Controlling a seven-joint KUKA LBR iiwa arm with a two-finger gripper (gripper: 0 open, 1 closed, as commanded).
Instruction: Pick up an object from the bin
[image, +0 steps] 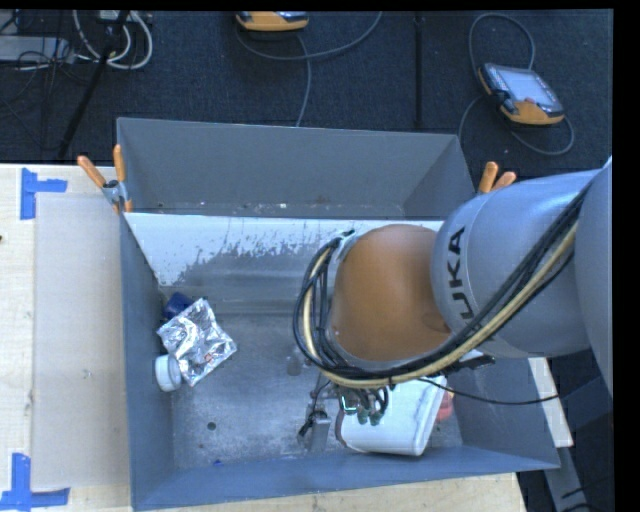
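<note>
Arm enters from right; orange cover (385, 290) and cables (312, 310) sit above the wrist. Gripper (320, 422) low over bin (290, 175) floor, near front wall, right of centre. Spread or pressed together: cannot tell, wrist hides it. White tub (405, 428) lies just right of gripper, partly under the arm; contact unclear. Well apart at left: crumpled foil packet (197, 340), white cap (167, 373) touching it, blue item (178, 302) behind
</note>
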